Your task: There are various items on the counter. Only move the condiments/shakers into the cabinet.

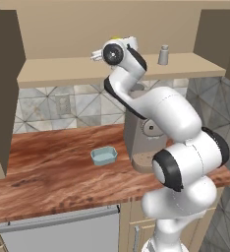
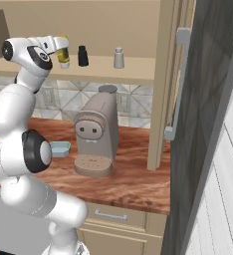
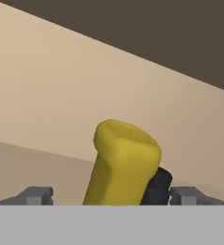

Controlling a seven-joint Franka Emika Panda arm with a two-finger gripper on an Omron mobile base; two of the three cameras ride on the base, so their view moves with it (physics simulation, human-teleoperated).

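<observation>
Between the spread tool (image 3: 111, 195) fingers stands the yellow bottle (image 3: 122, 162).

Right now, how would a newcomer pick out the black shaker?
Find the tan cabinet above the counter. On its shelf stand three small containers; the black shaker is the middle one, between the yellow bottle and the grey-white shaker.

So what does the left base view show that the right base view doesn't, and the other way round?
Left base view: more of the grey-fronted drawer unit under the counter. Right base view: the black shaker standing next to the yellow bottle on the cabinet shelf, plus a long door handle. Both: the grey-white shaker on that shelf, and the beige coffee machine and light-blue dish on the counter.
</observation>
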